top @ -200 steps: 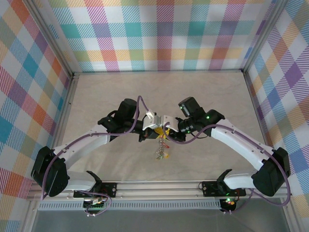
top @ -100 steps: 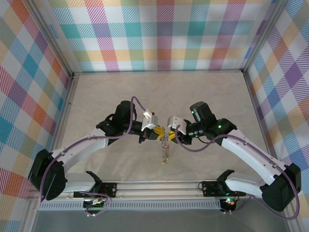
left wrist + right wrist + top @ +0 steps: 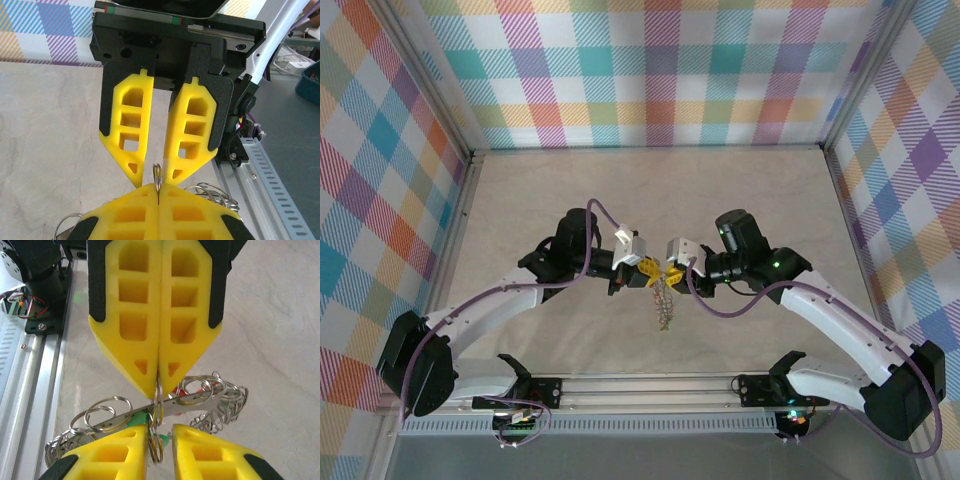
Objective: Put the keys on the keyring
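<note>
Keyring [image 3: 158, 407] held edge-on between the two arms
Left gripper [image 3: 159, 382] closed tight on the ring's wire; right gripper [image 3: 160, 429] narrowly parted, wire in its gap, keys [image 3: 182, 402] dangling alongside

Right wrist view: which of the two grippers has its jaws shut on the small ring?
The left gripper, the upper one: its yellow jaws press together on the small ring. The right gripper has its jaws, below, standing apart.
</note>
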You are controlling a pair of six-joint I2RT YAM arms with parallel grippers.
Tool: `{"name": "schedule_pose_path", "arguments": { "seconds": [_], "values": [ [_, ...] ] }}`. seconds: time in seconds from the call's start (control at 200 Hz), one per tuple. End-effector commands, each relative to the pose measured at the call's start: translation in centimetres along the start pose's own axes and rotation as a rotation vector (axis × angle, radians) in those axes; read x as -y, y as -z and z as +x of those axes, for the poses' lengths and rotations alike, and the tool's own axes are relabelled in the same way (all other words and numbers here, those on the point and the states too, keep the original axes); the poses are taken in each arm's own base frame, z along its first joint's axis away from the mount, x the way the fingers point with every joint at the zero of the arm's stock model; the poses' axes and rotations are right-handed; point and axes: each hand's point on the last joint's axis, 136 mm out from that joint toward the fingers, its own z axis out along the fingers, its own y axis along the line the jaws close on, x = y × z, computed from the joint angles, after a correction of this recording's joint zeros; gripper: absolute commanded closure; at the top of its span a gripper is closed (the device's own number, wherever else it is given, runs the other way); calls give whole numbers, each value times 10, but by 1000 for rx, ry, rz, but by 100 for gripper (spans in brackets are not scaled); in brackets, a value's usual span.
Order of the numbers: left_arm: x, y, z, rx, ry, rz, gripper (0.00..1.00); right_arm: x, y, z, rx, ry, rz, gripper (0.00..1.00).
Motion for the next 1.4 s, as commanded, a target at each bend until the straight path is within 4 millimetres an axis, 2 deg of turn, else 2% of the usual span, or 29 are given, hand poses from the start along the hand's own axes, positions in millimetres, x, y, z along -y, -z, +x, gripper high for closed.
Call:
{"name": "schedule_pose_path", "arguments": {
  "seconds": [0.0,0.305,0.57,0.75,0.985,1.235,1.395],
  "values": [
    [4,7,-19,68,-66,5,100,-4,-1,-10,57,4,-40,81],
    [1,7,-24,109,-66,-16,100,-4,-7,-18,103,-10,-69,84],
    [-5,9,-24,108,-63,-65,100,2,-11,-9,68,-10,-41,100],
    [-6,11,-6,-18,-53,-86,75,2,-8,1,-51,-6,-57,100],
    [-7,5,4,-105,-36,-59,73,5,-8,9,-181,16,-74,100],
    [-11,-7,16,-135,26,-2,70,11,-10,5,-204,56,-55,100],
    [-13,-10,14,-111,21,-10,70,12,-10,1,-198,61,-53,100]
  ]
}}
